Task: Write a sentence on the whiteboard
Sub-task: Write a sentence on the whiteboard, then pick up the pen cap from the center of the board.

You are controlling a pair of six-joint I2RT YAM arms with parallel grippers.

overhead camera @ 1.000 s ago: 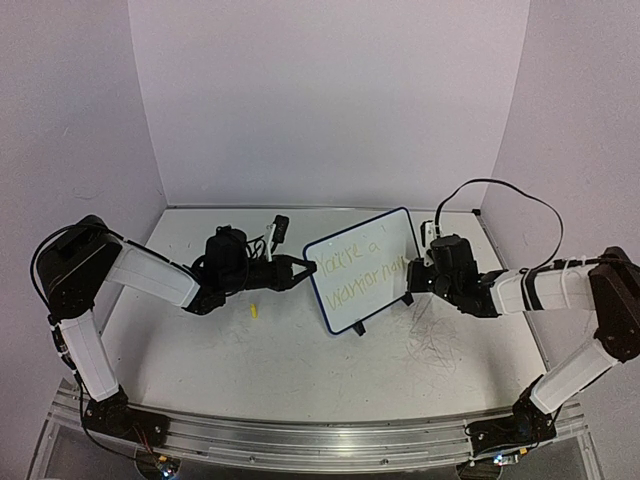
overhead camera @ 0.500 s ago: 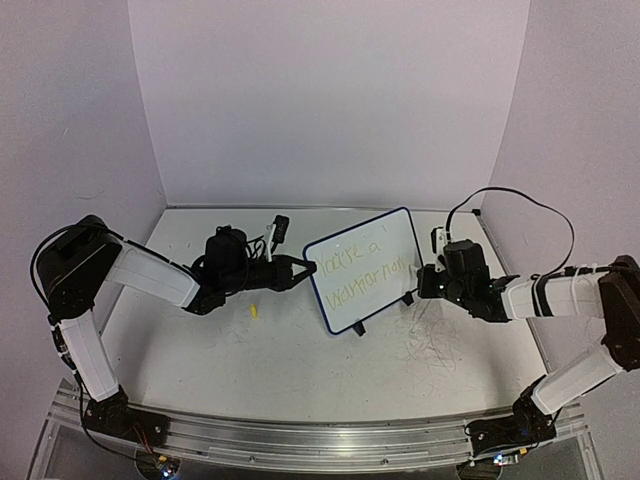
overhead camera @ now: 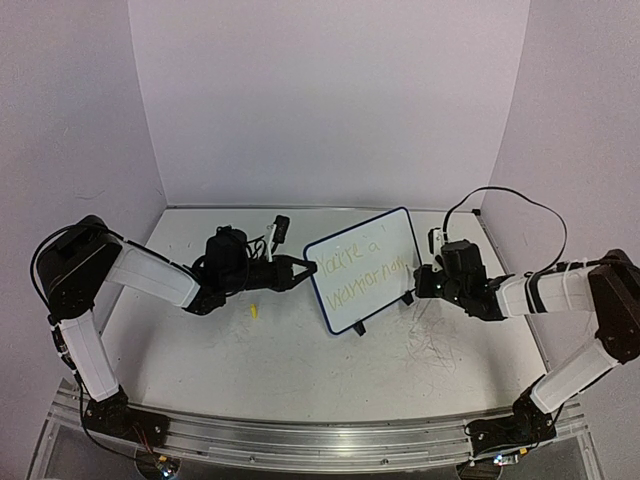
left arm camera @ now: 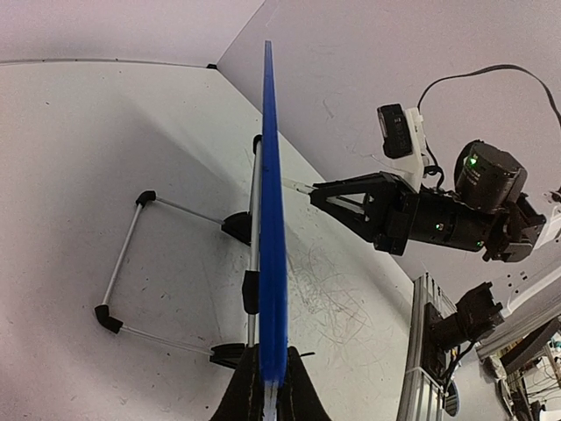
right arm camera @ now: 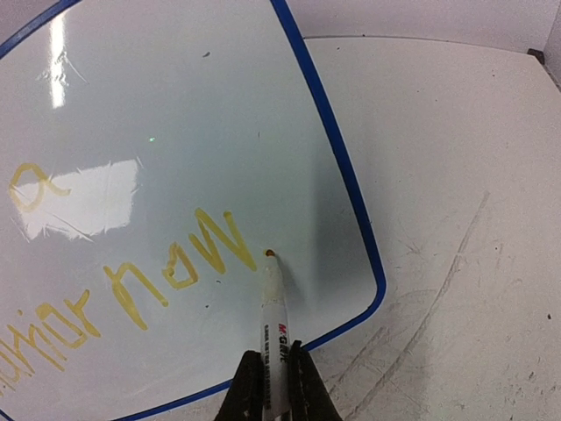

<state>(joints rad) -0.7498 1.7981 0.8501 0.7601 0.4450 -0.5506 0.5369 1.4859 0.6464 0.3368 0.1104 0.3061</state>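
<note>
1. In the top view, the whiteboard (overhead camera: 350, 312) is standing tilted on the table (overhead camera: 200, 350), roughly midway between the two arms. The sentence (overhead camera: 360, 283) is running across it in two faint yellow-green lines. The left gripper (overhead camera: 306, 267) is meeting the board's left edge, and the right gripper (overhead camera: 420, 280) is reaching in at its right edge. A small yellow piece (overhead camera: 254, 311) is lying on the table near the left arm (possibly a cap, though it is too small to tell). No container is showing here.

2. In the left wrist view, the board is showing edge-on. The left fingers are pinching its blue rim at the bottom, steadying it, while a wire stand (left arm camera: 131, 254) is propping it from behind. No container is showing here either.

3. In the right wrist view, the right fingers are pressing together on a white marker (right arm camera: 273, 338). Its tip is sitting at the board just right of the lower line's last letter, near the bottom right corner. I cannot tell whether it is actually pressing on the surface. The writing looks to be at its tail end, with little board left before the rim. The next move is probably a closing mark or a clean lift straight off the surface, so that nothing is smeared, with the left pinch holding the board firm.
</note>
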